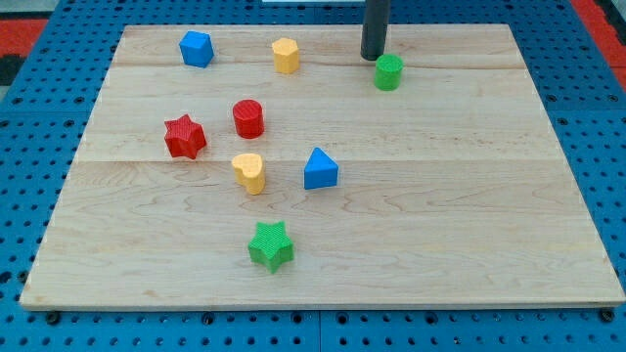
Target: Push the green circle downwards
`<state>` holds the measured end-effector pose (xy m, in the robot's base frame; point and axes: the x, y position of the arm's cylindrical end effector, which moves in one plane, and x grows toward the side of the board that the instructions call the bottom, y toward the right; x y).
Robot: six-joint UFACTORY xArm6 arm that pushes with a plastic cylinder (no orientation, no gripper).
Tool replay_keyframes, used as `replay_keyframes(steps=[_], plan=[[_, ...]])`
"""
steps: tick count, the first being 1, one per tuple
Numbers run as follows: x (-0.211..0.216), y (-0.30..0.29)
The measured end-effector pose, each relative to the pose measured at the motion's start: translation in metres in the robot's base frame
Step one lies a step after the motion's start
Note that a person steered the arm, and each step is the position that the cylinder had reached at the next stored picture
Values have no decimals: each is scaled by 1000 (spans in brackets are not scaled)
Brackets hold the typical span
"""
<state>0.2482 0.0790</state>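
On the bench (469,196), my tip (374,58) sits just above-left of the green circle (388,72), perhaps touching; eight blocks total, two each of green, red, yellow, blue. I have no hand.

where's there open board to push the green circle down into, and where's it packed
Below the green circle the board's right half is bare to the bottom edge, bordered left by the blue triangle. My tip sits just above-left of the circle. Crowded: centre-left, around the red cylinder, red star and yellow block.
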Motion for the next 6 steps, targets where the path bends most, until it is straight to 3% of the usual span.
replay_keyframes(steps=[1, 2, 4, 5, 6], plan=[[-20, 2], [-3, -3], [134, 7], [125, 26], [91, -25]])
